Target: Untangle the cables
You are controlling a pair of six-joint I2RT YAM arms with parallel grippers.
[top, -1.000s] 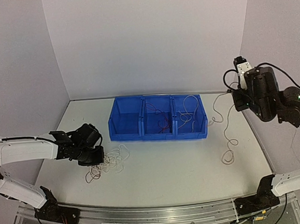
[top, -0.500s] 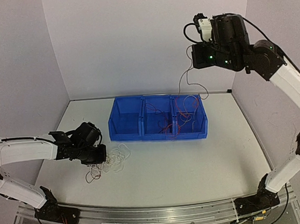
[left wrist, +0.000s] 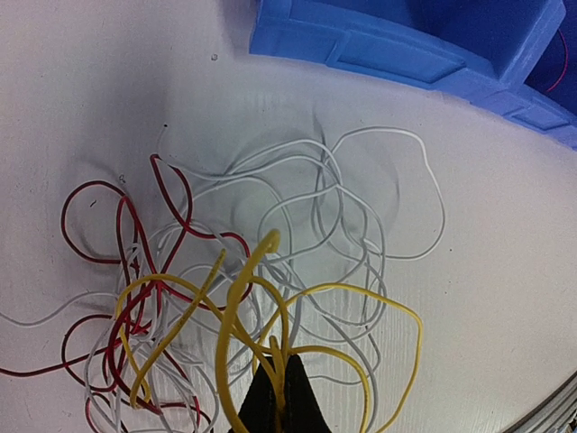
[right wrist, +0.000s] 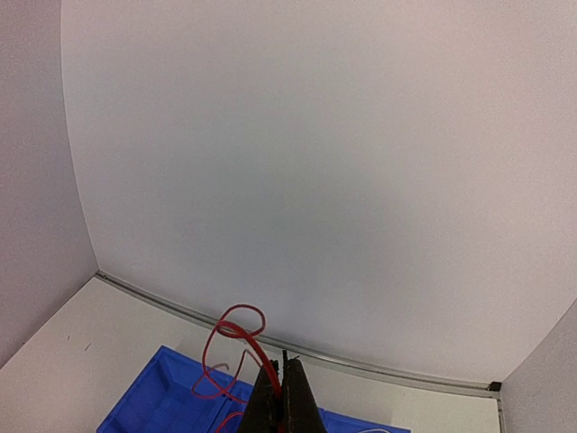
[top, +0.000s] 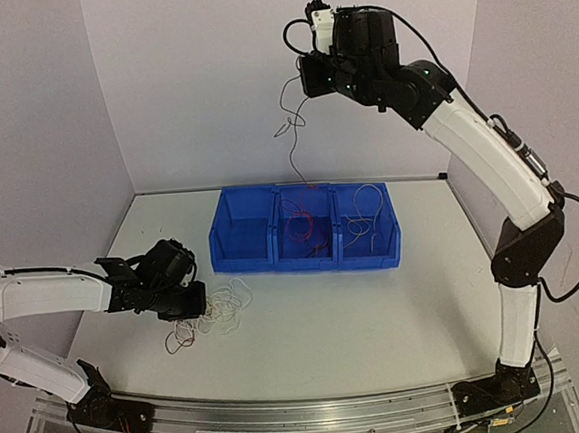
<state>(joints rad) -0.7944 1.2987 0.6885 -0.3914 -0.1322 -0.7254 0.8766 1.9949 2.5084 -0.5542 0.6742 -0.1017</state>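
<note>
Right gripper [right wrist: 280, 365]: pinching red cable [right wrist: 260, 352] high, dangling it over middle bin [top: 307, 258].
Left gripper [left wrist: 278, 370]: clamping yellow cable [left wrist: 230, 302], anchoring near-left tangle [top: 220, 310].

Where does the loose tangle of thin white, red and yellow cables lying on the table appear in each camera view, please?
Top external: the tangle of cables lies left of centre, before the leftmost bin, at the left gripper.
Left wrist: the tangle fills the centre and bottom; the left gripper pinches a yellow cable.
Right wrist: not in it.
Shared landmark: the row of blue plastic bins, in all three.
</note>
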